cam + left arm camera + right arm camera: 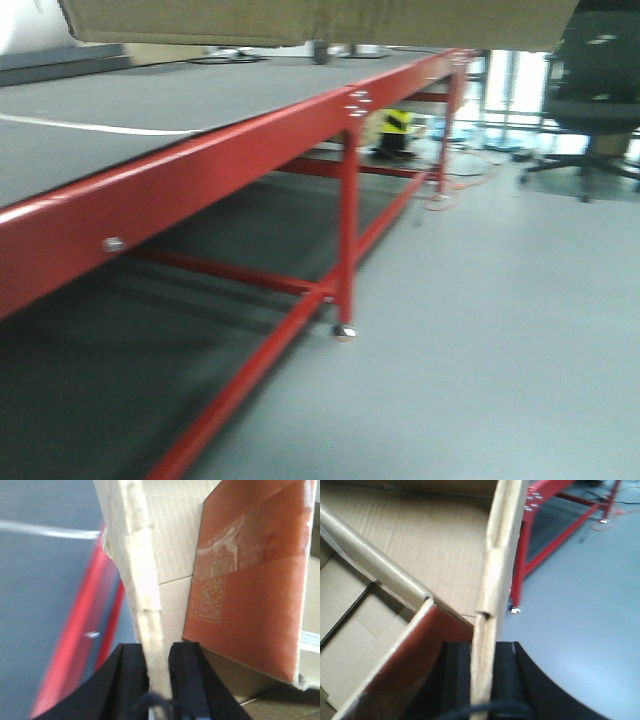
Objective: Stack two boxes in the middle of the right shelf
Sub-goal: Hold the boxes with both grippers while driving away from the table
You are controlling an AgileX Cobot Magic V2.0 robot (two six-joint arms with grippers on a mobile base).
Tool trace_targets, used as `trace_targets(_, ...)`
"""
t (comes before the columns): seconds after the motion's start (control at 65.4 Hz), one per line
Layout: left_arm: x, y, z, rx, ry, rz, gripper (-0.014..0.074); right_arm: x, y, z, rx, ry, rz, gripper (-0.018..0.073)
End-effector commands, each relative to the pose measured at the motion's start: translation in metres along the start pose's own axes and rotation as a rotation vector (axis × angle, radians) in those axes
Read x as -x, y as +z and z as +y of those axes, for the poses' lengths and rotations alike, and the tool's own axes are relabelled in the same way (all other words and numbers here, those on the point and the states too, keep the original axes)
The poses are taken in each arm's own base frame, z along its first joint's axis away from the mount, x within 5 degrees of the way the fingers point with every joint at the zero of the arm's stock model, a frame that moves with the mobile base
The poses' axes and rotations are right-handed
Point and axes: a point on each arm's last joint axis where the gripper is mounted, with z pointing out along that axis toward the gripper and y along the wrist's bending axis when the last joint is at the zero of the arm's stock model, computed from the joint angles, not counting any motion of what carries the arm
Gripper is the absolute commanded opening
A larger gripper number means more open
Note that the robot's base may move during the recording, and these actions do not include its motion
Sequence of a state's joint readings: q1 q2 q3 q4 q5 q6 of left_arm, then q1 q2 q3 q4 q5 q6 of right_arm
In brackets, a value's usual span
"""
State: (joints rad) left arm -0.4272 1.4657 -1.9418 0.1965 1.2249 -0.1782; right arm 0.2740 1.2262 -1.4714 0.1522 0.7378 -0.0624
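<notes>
I hold one brown cardboard box (pixel 320 20) up in the air; its underside fills the top of the front view. My left gripper (pixel 159 667) is shut on the box's left wall edge (pixel 142 570). My right gripper (pixel 484 667) is shut on the box's right wall edge (pixel 497 565). Inside the open box I see an orange-brown inner flap with tape and a printed code (pixel 250 580), and the box floor (pixel 365 645). The steel shelf and a second box are out of view.
A red-framed, grey-topped table (pixel 200 165) runs along my left, its leg (pixel 347 230) near the middle. Grey floor (pixel 500 330) lies to the right. A black office chair (pixel 590 90) stands far right, and a yellow-black object (pixel 396 130) sits under the table's far end.
</notes>
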Motion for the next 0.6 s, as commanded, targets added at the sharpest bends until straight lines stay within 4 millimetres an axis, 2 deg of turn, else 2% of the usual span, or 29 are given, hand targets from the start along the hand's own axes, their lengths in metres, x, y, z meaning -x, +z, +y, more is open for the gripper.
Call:
trace_targets(0.0, 0.0032, -0.0080, 0.0026, 0.013, 0.009, -0.044, -0.0111, 0.0122, -0.0096, -0.0026, -0.032, -0.045, -0.097, -0.0154)
trace_targets(0.581, 0.0035, -0.0080, 0.0038, 0.026, 0.014, -0.047, -0.0111, 0.0122, -0.0096, -0.0026, -0.032, -0.045, -0.097, -0.0154)
